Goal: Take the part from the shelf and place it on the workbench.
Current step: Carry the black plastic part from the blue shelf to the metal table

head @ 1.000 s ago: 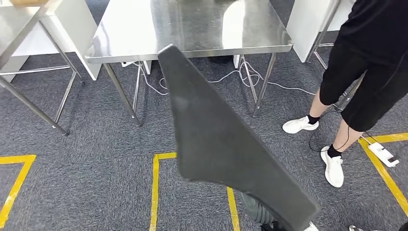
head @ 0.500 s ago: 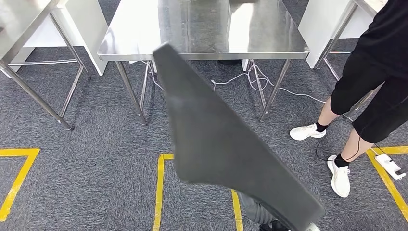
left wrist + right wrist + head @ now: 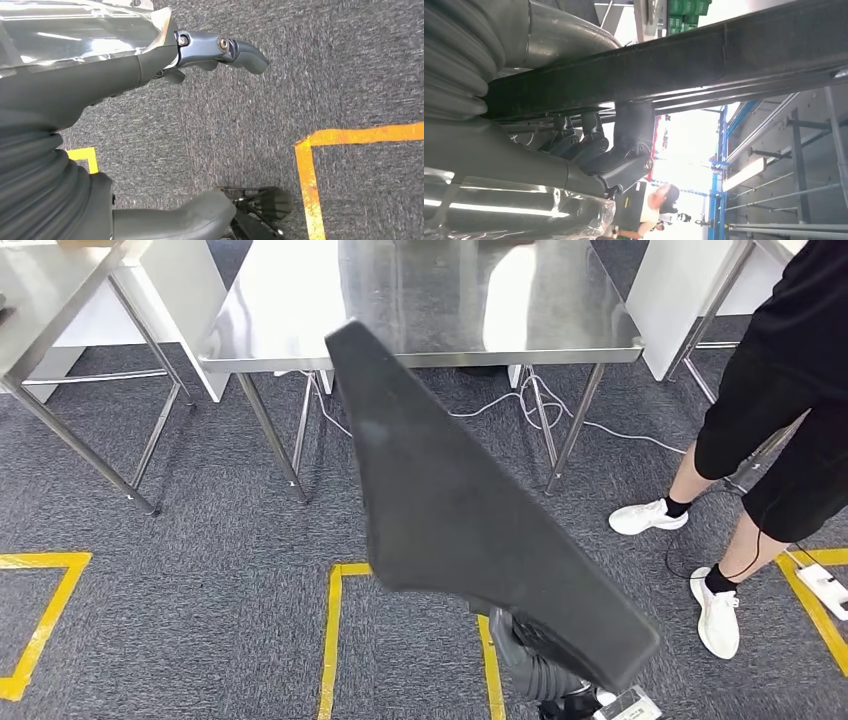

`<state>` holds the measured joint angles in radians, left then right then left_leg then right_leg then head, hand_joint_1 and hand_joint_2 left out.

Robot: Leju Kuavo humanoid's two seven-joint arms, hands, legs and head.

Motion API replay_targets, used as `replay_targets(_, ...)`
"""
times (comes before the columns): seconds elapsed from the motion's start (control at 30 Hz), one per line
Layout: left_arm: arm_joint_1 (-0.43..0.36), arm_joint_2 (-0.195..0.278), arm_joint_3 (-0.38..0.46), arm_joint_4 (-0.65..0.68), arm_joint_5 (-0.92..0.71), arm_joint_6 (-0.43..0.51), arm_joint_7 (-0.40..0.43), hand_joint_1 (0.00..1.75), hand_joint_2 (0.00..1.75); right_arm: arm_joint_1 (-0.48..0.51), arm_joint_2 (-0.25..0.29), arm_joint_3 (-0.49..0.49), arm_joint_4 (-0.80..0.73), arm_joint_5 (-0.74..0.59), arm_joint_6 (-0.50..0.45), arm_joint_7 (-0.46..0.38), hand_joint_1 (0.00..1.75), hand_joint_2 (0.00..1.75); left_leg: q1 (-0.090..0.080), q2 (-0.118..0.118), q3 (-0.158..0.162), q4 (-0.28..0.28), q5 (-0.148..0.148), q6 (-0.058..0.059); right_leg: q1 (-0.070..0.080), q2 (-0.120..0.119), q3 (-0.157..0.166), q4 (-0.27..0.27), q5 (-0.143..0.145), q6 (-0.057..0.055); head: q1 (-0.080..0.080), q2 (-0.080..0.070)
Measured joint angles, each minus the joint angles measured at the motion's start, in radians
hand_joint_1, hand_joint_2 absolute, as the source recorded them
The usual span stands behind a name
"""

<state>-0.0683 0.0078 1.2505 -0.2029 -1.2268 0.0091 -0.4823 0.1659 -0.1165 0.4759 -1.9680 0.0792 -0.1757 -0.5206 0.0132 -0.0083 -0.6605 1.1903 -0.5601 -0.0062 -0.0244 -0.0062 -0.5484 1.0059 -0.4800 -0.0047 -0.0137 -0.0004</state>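
No text, label, brand or number can be read in any view. The green boxes [image 3: 688, 7] on a far rack, beyond the right hand [image 3: 594, 150] in its wrist view, carry pale marks too small and blurred to make out. The yellow tape lines [image 3: 332, 640] on the grey carpet are plain floor markings, with no lettering.

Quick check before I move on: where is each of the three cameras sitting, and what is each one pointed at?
Head view: high on the body, looking down at the steel table, the carpet and a person's legs; the right hand carries the dark panel.
Left wrist view: behind the left hand, facing carpet and yellow tape.
Right wrist view: behind the right hand, its fingers gripping the panel.
Shared: the panel.
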Motion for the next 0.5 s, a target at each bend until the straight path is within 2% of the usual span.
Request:
replay_targets(0.03, 0.000, 0.000, 0.000, 0.000, 0.000, 0.000, 0.001, 0.00, 1.75, -0.001, -0.001, 0.001, 0.001, 0.000, 0.002, 0.001, 1.75, 1.75, 0.001, 0.001, -0.033, 0.060, -0.020, -0.003, 0.001, 0.000, 0.000, 0.000, -0.001, -0.002, 0.000, 0.000)
replay_targets(0.07, 0.001, 0.000, 0.000, 0.000, 0.001, 0.000, 0.003, 0.00, 1.75, -0.001, -0.001, 0.001, 0.002, 0.001, 0.004, 0.002, 1.75, 1.75, 0.002, 0.001, -0.054, 0.093, -0.022, -0.004, 0.002, -0.001, 0.001, 0.000, -0.002, -0.003, 0.000, 0.000)
replay_targets(0.1, 0.001, 0.000, 0.000, 0.000, 0.003, 0.001, 0.005, 0.00, 1.75, -0.001, -0.002, 0.001, 0.004, 0.000, 0.008, 0.004, 1.75, 1.75, 0.003, 0.002, -0.056, 0.087, -0.005, -0.003, 0.002, -0.001, 0.003, 0.000, -0.003, -0.004, 0.000, 0.000)
replay_targets(0.13, 0.001, -0.001, 0.000, 0.001, 0.006, 0.002, 0.008, 0.00, 1.75, -0.002, -0.002, 0.002, 0.006, 0.000, 0.012, 0.006, 1.75, 1.75, 0.004, 0.003, -0.037, 0.042, 0.028, -0.001, 0.003, 0.000, 0.006, 0.000, -0.005, -0.004, 0.000, 0.000)
replay_targets(0.2, 0.000, -0.001, 0.000, 0.001, 0.013, 0.004, 0.011, 0.00, 1.75, -0.004, -0.001, 0.002, 0.007, -0.001, 0.021, 0.007, 1.75, 1.75, 0.003, 0.007, 0.030, -0.098, 0.092, 0.007, 0.005, 0.000, 0.013, 0.000, -0.010, -0.001, 0.000, 0.000)
replay_targets(0.23, -0.001, -0.001, 0.000, 0.001, 0.015, 0.005, 0.011, 0.00, 1.75, -0.006, -0.001, 0.003, 0.008, -0.001, 0.023, 0.008, 1.75, 1.75, 0.000, 0.008, 0.054, -0.148, 0.108, 0.011, 0.007, 0.000, 0.014, 0.000, -0.012, 0.002, 0.001, 0.000)
replay_targets(0.27, -0.001, -0.001, 0.000, 0.001, 0.016, 0.004, 0.011, 0.00, 1.75, -0.008, 0.000, 0.003, 0.008, -0.001, 0.024, 0.009, 1.75, 1.75, -0.003, 0.009, 0.066, -0.173, 0.111, 0.016, 0.010, 0.000, 0.013, 0.000, -0.014, 0.007, 0.001, 0.000)
replay_targets(0.33, 0.000, 0.000, 0.000, 0.001, 0.015, 0.000, 0.008, 0.00, 1.75, -0.011, 0.001, 0.004, 0.008, 0.000, 0.023, 0.013, 1.75, 1.75, -0.008, 0.006, 0.068, -0.180, 0.107, 0.026, 0.012, -0.001, 0.013, -0.004, -0.016, 0.018, 0.001, 0.000)
replay_targets(0.4, 0.001, 0.000, 0.000, 0.001, 0.011, -0.006, 0.003, 0.00, 1.75, -0.011, 0.001, 0.003, 0.006, 0.003, 0.017, 0.016, 1.75, 1.75, -0.007, 0.004, 0.078, -0.194, 0.113, 0.040, 0.016, -0.007, 0.008, 0.008, -0.026, 0.026, 0.003, 0.000)
replay_targets(0.43, 0.001, -0.001, 0.000, 0.001, 0.009, -0.010, 0.001, 0.00, 1.75, -0.010, 0.000, 0.003, 0.005, 0.007, 0.013, 0.017, 1.75, 1.75, -0.006, 0.004, 0.083, -0.201, 0.116, 0.046, 0.019, -0.008, -0.007, 0.038, -0.041, 0.025, 0.005, 0.000)
replay_targets(0.5, 0.000, -0.001, 0.000, 0.001, 0.004, -0.016, -0.002, 0.00, 1.75, -0.005, 0.000, 0.003, 0.003, 0.017, 0.007, 0.018, 1.75, 1.75, -0.008, 0.005, 0.087, -0.206, 0.117, 0.054, 0.019, -0.005, -0.071, 0.157, -0.092, 0.015, 0.009, 0.000)
